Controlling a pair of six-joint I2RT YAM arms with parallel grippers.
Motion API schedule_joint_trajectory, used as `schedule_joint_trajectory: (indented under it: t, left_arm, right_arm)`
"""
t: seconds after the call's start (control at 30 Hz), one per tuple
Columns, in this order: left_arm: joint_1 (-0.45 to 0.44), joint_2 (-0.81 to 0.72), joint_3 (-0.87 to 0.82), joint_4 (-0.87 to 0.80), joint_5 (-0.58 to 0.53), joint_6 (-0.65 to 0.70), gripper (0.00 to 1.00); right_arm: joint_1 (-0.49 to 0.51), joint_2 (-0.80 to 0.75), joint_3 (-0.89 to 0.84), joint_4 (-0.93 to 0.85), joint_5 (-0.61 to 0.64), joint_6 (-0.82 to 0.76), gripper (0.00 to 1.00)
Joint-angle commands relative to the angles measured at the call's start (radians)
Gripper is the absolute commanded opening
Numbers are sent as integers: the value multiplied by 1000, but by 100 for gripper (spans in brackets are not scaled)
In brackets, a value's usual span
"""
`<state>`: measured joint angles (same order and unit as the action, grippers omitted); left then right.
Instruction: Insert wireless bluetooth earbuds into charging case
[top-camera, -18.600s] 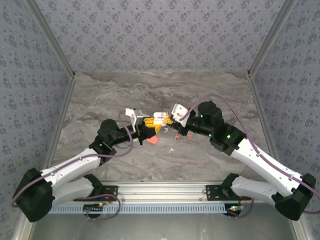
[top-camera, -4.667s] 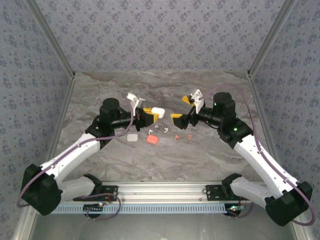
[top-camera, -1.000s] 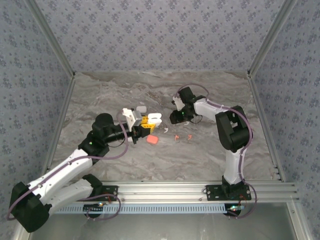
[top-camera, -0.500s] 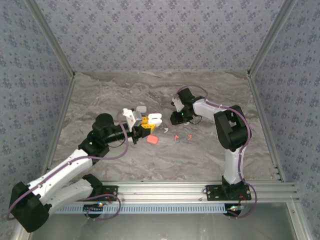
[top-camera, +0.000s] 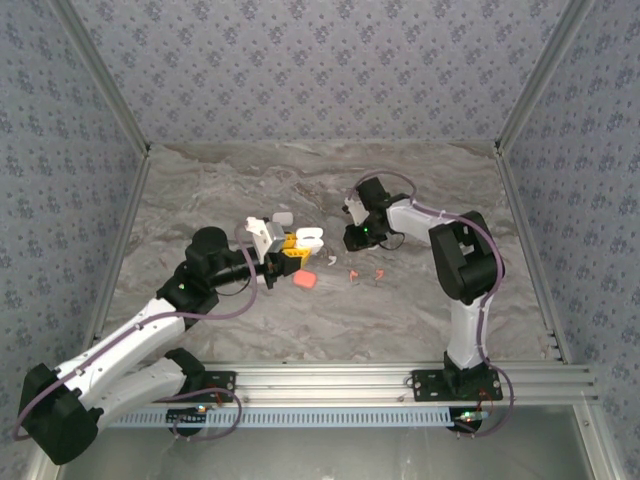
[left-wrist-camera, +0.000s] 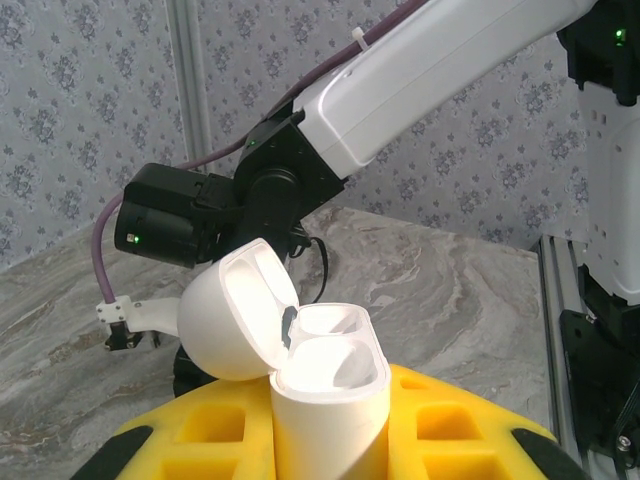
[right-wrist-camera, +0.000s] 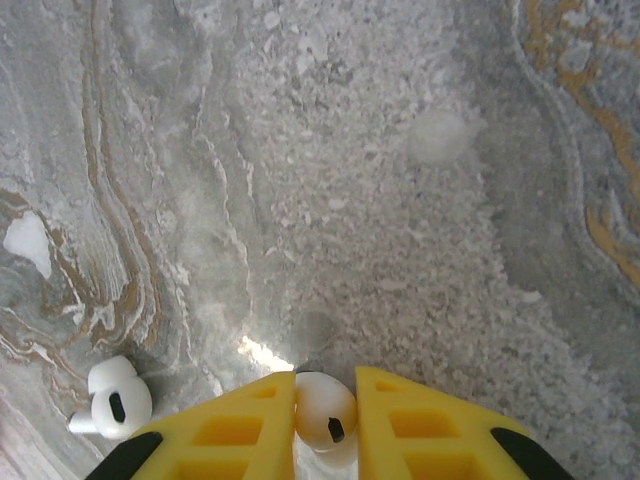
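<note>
White earbud (right-wrist-camera: 325, 420) between yellow fingers (right-wrist-camera: 425, 432)

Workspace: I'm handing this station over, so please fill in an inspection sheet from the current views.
Surface: grey marbled table, no spills seen.
Job's things: open white case upright in left tool, wells look empty; white earbud pinched in right tool; second white earbud on the table beside it; coral earbud, another coral earbud and coral case lying loose.
Clutter: closed pale white case on the table behind left tool.
Grippers: both tools shut on their loads.
Cables: purple cable runs along the arms, no snag seen.
Surroundings: patterned walls on three sides, metal rail at near edge.
</note>
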<state>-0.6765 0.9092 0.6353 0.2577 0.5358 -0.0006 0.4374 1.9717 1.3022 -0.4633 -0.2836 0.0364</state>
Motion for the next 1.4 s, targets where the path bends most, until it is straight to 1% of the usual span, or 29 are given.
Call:
schedule_joint_trajectory:
  t: [0.0, 0.1, 0.43, 0.6, 0.77, 0.87, 1.07, 1.37]
  left_arm:
    - [-7, -20, 9, 20, -2, -4, 0]
    - [-7, -18, -3, 50, -1, -19, 0]
    - [-9, 19, -22, 136, 6, -63, 0]
    - [-19, 42, -11, 155, 11, -69, 0]
    - [-26, 67, 8, 142, 19, -67, 0]
    - [-27, 75, 12, 143, 21, -67, 0]
    - [-31, 85, 20, 144, 24, -65, 0]
    - [-30, 89, 26, 139, 26, -61, 0]
  right_arm:
    - [7, -96, -38, 2, 20, 2, 21]
    - [6, -191, -75, 21, 39, 2, 21]
    - [33, -615, -235, 111, 35, -2, 21]
    - [95, -804, -276, 175, 38, -15, 21]
    - [197, -939, -304, 264, 73, -45, 21]
    - [264, -979, -322, 325, 95, -63, 22]
    - [373, -976, -326, 384, 146, -115, 22]
    - [422, -907, -291, 403, 135, -128, 22]
